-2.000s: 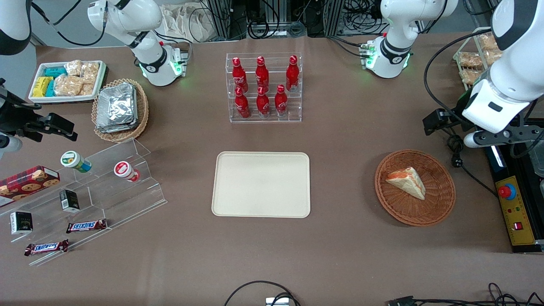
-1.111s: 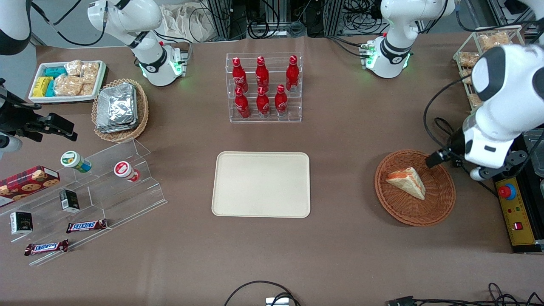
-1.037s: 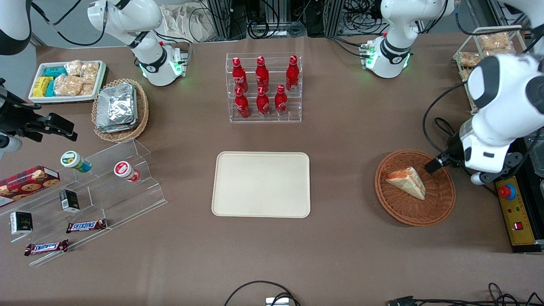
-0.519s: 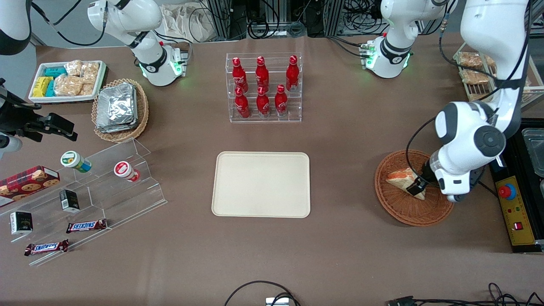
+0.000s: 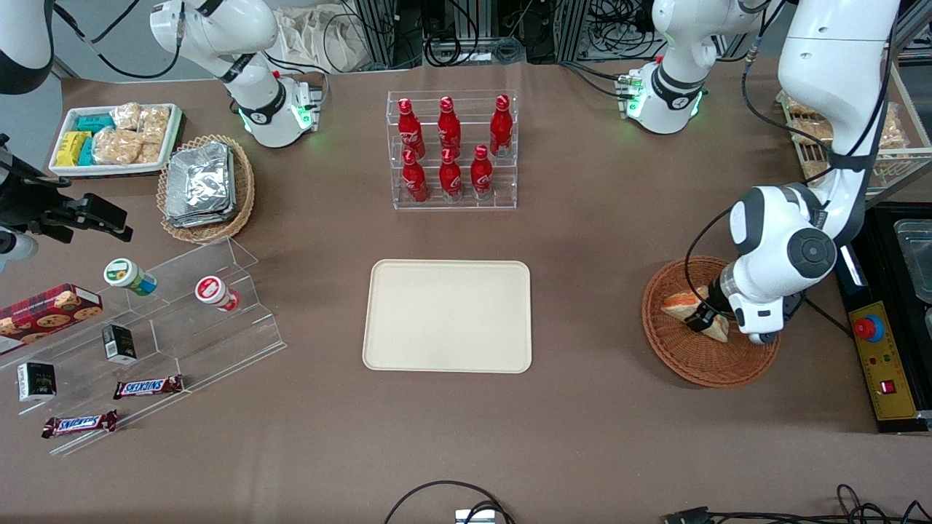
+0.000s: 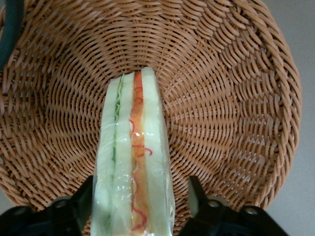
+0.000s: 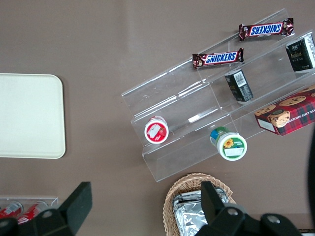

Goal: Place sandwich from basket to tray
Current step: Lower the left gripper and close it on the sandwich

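The sandwich (image 5: 679, 303), a pale wedge with orange-red and green layers, lies in the reddish-brown woven basket (image 5: 699, 365) toward the working arm's end of the table. My gripper (image 5: 705, 319) is down in the basket over the sandwich and hides part of it. In the left wrist view the gripper (image 6: 140, 194) is open, its black fingers (image 6: 196, 189) standing on either side of the sandwich (image 6: 133, 157); one is close against the bread, the other a little apart. The basket (image 6: 231, 93) fills that view. The cream tray (image 5: 448, 316) lies bare at the table's middle.
A clear rack of red bottles (image 5: 451, 149) stands farther from the camera than the tray. A tan basket of foil packets (image 5: 206, 188), a white snack tray (image 5: 115, 138) and a clear stepped shelf (image 5: 167, 327) lie toward the parked arm's end. A yellow control box (image 5: 877, 364) sits beside the basket.
The left arm has swung in from the table's edge and come down over the basket. Its gripper now straddles the sandwich, which has not moved.
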